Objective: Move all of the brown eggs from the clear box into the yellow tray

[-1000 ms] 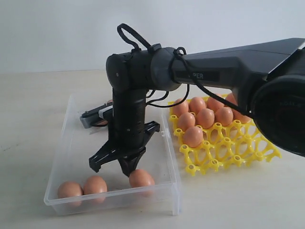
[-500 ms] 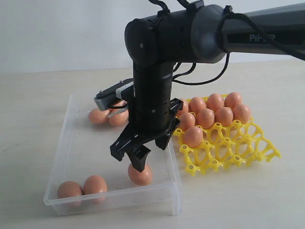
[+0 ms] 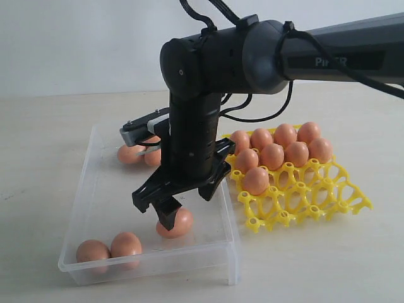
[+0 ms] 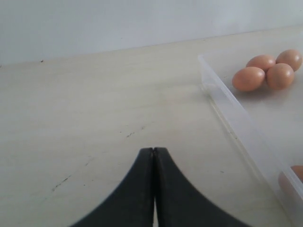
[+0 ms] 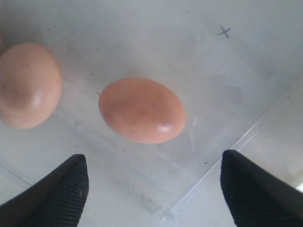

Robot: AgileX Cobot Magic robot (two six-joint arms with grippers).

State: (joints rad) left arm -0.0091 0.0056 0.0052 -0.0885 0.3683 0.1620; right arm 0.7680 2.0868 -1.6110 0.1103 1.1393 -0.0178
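Egg [image 5: 142, 110] at 5 o'clock in box [image 3: 85, 189] lies under wide-spread right gripper [image 5: 154, 170]; tray [image 3: 315, 199] at box's 3 o'clock; left gripper [image 4: 154, 152] clenched shut.

Lying flat and open-topped on the tabletop [image 3: 38, 139], just left of the yellow tray [image 3: 315, 197], as a shallow clear box [image 3: 88, 189] with low transparent walls. Holding loose brown eggs [image 3: 126, 244] on its floor: a touching pair at the near left corner, a single egg [image 3: 184, 221] on its side by the near right wall, a small cluster [image 3: 129, 154] at the far end. Cradling nine more eggs [image 3: 272, 155] in the tray's far cups, the near rows showing bare yellow lattice and pointed posts.
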